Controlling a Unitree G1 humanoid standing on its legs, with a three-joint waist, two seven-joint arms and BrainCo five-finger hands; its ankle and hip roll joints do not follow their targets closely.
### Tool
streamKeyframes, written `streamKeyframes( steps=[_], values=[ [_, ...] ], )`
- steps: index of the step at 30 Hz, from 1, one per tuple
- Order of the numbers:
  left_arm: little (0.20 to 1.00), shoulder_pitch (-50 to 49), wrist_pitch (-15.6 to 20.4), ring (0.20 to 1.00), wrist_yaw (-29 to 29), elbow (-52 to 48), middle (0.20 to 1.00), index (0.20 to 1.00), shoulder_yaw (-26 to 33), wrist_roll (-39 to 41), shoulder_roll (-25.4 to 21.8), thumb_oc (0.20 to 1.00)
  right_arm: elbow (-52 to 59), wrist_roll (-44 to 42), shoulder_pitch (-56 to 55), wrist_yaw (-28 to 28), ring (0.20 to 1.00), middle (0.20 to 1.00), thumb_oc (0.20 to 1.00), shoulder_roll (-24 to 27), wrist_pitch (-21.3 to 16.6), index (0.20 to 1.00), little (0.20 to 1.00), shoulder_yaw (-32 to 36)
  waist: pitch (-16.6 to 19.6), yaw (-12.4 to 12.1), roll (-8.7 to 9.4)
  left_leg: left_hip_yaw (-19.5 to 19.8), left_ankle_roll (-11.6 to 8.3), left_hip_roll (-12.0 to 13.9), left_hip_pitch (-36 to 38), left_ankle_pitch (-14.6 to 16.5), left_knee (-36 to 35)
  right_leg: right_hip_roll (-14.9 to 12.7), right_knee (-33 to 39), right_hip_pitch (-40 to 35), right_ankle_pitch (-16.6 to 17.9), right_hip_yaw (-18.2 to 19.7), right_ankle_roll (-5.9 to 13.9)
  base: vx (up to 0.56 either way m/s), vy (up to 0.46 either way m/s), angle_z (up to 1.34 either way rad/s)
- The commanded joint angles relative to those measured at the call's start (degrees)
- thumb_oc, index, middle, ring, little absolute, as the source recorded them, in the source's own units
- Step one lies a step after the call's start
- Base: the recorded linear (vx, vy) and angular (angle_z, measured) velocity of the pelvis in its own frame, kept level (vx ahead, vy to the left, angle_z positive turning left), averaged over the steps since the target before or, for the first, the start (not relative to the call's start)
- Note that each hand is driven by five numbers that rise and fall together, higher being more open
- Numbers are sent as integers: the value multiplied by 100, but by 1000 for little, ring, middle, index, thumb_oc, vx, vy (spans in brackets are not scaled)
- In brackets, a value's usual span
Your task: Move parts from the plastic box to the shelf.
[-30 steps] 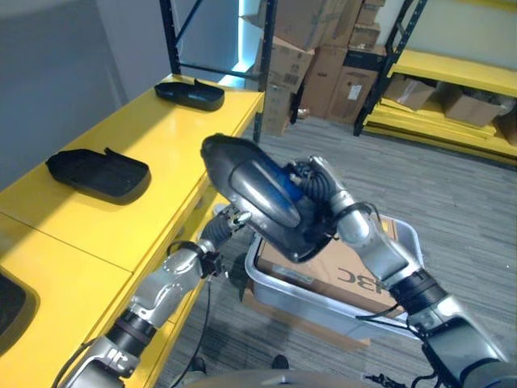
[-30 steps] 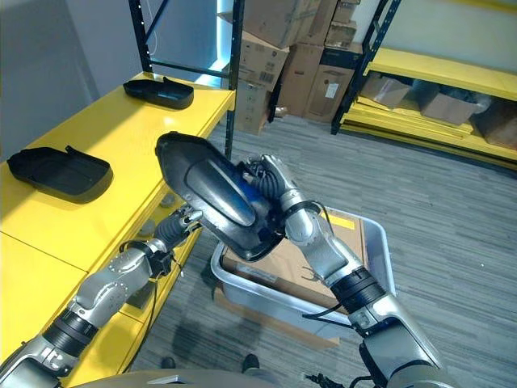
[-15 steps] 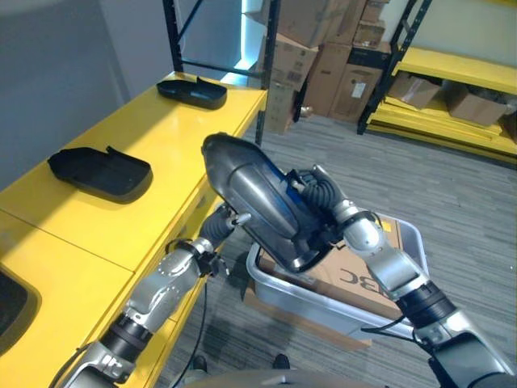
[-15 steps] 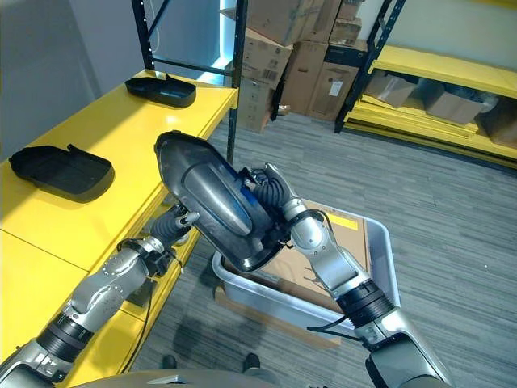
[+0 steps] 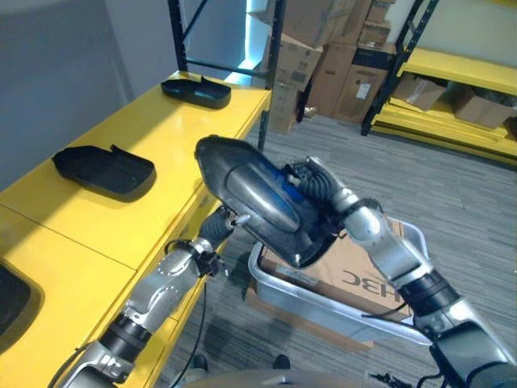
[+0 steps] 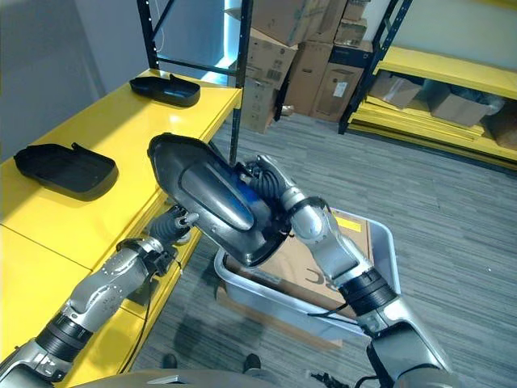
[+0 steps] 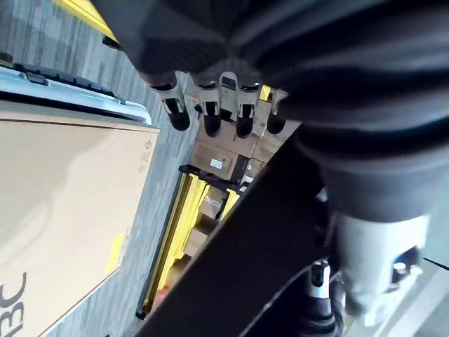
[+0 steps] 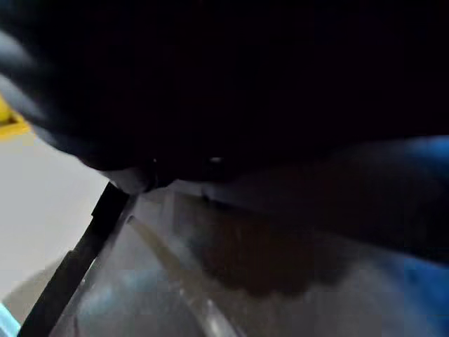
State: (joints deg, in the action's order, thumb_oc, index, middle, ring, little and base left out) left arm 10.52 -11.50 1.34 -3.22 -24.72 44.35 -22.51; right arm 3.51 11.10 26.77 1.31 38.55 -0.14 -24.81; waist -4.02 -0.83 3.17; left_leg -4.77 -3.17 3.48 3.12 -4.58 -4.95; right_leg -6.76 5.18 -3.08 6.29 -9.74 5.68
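Right hand (image 5: 323, 194) is gripping the part (image 5: 254, 198), fingers curled round it, above the box (image 5: 408, 242); left hand (image 5: 222, 226), fingers straight, is beneath.

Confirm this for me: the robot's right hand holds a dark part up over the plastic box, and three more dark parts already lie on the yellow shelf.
That is right: three dark parts lie on the yellow shelf, one only partly in sight, as the left eye view shows. The rest stands too: the right hand holds a dark part above the plastic box.
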Motion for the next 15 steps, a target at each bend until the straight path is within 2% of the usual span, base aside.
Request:
streamKeyframes(
  steps=[1, 10, 12, 15],
  values=[
    [1000, 881, 125, 1000, -96, 466, 1000, 1000, -200, 356, 358, 1000, 1234, 55, 672, 446, 200, 200, 200, -294, -1288, 200, 200, -738, 170, -38, -114, 9, 123, -35, 378, 342, -5, -112, -18, -317, -78, -62, 209, 0, 0, 0],
    [1000, 779, 73, 1000, 63, 221, 1000, 1000, -254, 1155, 424, 1000, 1232, 556, 617, 402, 200, 200, 200, -323, -1601, 200, 200, -1121, 148, -85, -112, 20, 143, -47, 366, 340, -5, -127, -18, -314, -77, -87, 210, 0, 0, 0],
    [1000, 742, 170, 1000, 38, 109, 1000, 1000, -301, 1655, 469, 1000, 1154, 555, 582, 396, 200, 200, 200, -366, -1652, 200, 200, -1291, 133, -91, -116, 27, 147, -53, 363, 337, -5, -131, -18, -313, -75, -88, 209, 0, 0, 0],
    [1000, 722, 320, 1000, 34, 121, 1000, 1000, -342, 1938, 519, 1000, 1109, 550, 551, 373, 200, 200, 200, -424, -1682, 200, 200, -1374, 122, -87, -115, 28, 149, -58, 367, 341, -5, -133, -18, -313, -71, -88, 209, 0, 0, 0]
  ],
)
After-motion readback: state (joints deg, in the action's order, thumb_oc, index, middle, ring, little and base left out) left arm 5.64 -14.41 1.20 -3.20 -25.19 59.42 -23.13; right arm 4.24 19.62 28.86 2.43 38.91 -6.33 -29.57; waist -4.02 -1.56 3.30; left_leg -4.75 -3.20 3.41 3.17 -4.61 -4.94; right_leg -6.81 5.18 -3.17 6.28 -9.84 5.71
